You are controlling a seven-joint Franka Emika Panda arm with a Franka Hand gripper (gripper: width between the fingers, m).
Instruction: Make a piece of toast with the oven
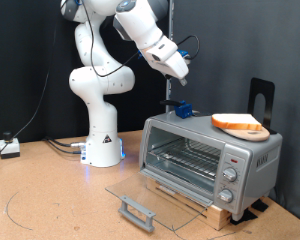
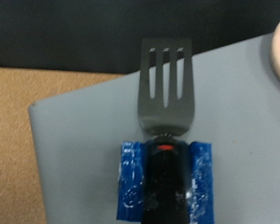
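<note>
One oven (image 1: 210,156), one toast slice (image 1: 240,124), one spatula (image 2: 166,82), one blue block (image 1: 182,109).

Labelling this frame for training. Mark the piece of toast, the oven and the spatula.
piece of toast (image 1: 240,124): exterior view, middle of its orange-tan top face.
oven (image 1: 185,157): exterior view, wire rack inside the open front.
spatula (image 2: 167,89): wrist view, slotted metal blade, over the oven's grey top.

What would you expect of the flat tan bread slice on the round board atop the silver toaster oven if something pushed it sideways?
The flat tan bread slice looks thin and light, so it would probably slide rather than tip. It lies on a round light-wood board near the silver toaster oven roof's edge, so a firm shove might send it off.
</note>
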